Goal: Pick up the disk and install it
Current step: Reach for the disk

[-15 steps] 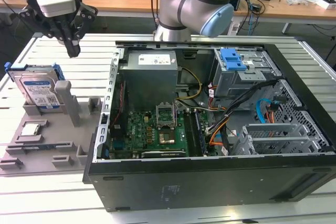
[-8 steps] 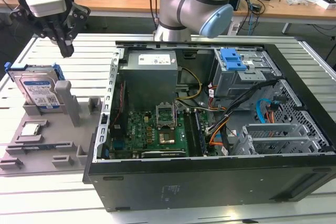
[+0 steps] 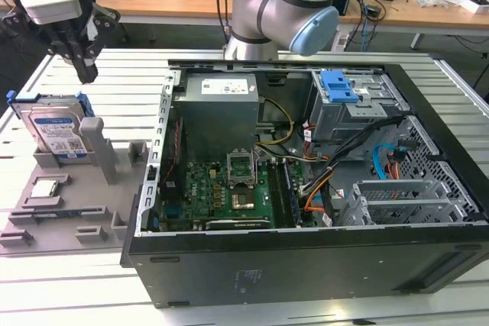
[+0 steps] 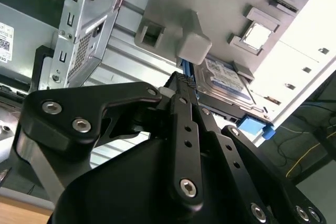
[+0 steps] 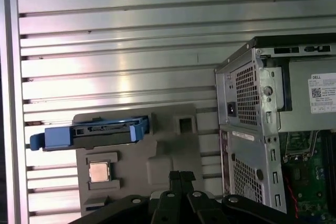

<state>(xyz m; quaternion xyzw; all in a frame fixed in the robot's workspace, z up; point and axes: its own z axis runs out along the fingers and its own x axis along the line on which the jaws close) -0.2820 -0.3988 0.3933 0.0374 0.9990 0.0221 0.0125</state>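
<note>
The disk (image 3: 57, 131), a silver drive with a blue-and-white label in a blue carrier, stands tilted on edge in a slot of the grey fixture (image 3: 69, 215) at the exterior view's left. It also appears as the disk (image 4: 227, 81) and, edge-on, the disk (image 5: 97, 132) in the wrist views. My gripper (image 3: 86, 74) hangs above and just behind its top edge, apart from it. The black fingers are shut together with nothing between them, as both wrist views of the gripper (image 4: 181, 80) (image 5: 181, 174) show.
An open computer case (image 3: 306, 166) lies to the right of the fixture, with a motherboard, cables and a drive bay with a blue latch (image 3: 340, 85). A small processor chip (image 3: 46, 187) sits in the fixture. Everything rests on a slatted metal table (image 3: 46, 288).
</note>
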